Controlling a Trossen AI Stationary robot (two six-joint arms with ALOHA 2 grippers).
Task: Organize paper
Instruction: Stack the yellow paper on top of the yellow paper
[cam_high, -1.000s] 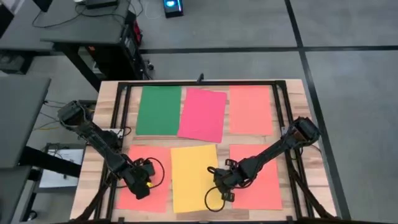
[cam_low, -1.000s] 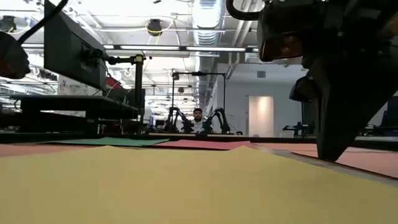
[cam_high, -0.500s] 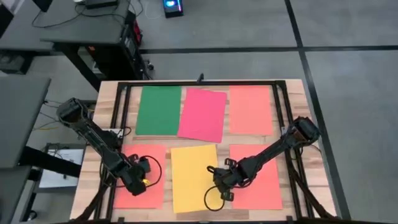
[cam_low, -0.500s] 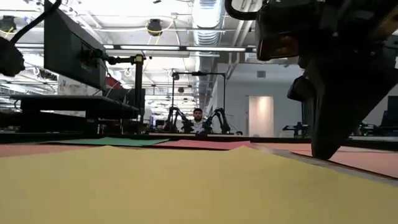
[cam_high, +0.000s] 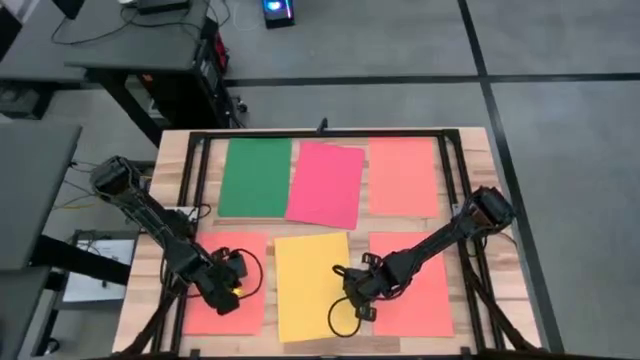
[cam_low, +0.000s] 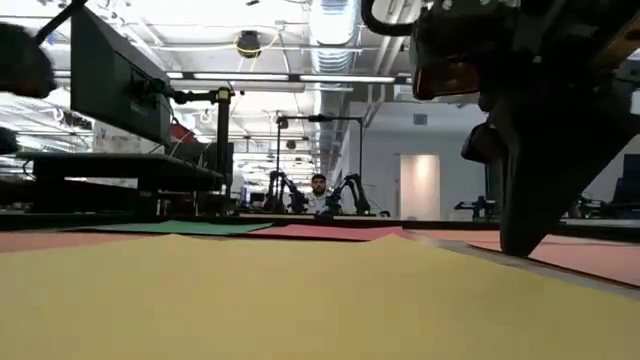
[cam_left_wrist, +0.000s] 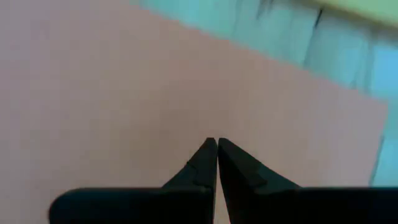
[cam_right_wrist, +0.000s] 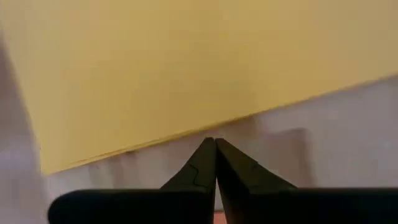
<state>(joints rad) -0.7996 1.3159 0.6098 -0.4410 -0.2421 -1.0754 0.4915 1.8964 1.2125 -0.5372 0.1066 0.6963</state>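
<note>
Six sheets are counted on the table (cam_high: 175, 150): one green (cam_high: 255, 177), one pink (cam_high: 326, 184), one yellow (cam_high: 312, 285), three orange. The left gripper (cam_left_wrist: 217, 146), fingers pressed together, is held over an orange sheet (cam_high: 222, 310). The right gripper (cam_right_wrist: 215, 144), likewise closed, is poised just beside the yellow sheet's edge.

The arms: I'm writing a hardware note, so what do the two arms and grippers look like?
Both are dark, slim, jointed arms with rounded joint housings. The left gripper has a small yellow mark and a looping black cable beside it; the right gripper trails a black cable loop too. In the wrist views each ends in two black pointed fingers with straight inner edges.
</note>
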